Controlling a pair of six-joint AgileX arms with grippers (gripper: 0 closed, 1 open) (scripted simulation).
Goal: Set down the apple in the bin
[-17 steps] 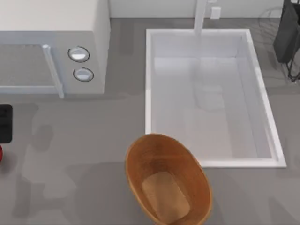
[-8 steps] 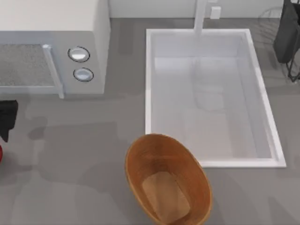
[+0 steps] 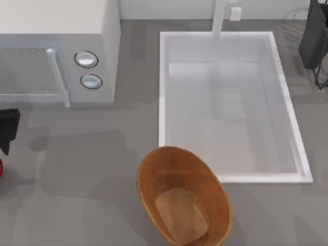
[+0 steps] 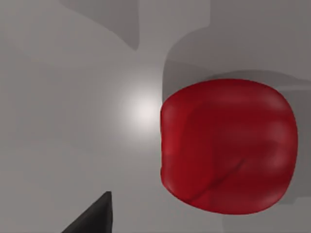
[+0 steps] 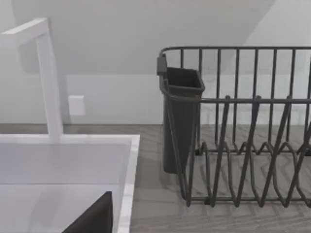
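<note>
At the far left edge of the top view I see my left gripper (image 3: 7,130) as a black block, just below the microwave (image 3: 56,51) in the upper left of the frame. Right under it, at the left edge, a sliver of the apple (image 3: 1,167) shows red on the grey counter (image 3: 77,179). In my left wrist view the apple (image 4: 228,145) sits on the counter, large and close, with one dark fingertip (image 4: 92,218) at the lower edge, apart from the fruit. Nothing is gripped as far as I can see, but I cannot tell how far the claw stands open.

Moving right in the top view, the bin (image 3: 183,197) stands at lower centre, tilted oval, its lighter flat bottom bare. It is well apart from the apple. Its upper rim lies just beside the lower left corner of the sink (image 3: 164,92), which takes the centre and right of the frame, with the faucet (image 3: 220,18) at its top edge.

In the upper right corner sits a dark rack (image 3: 313,41). My right wrist view looks across the sink (image 5: 127,170) and faucet (image 5: 48,77) to the rack (image 5: 243,145) with its dark cup (image 5: 182,121); one dark fingertip (image 5: 95,218) shows at the lower edge. I cannot tell that claw's opening either.
</note>
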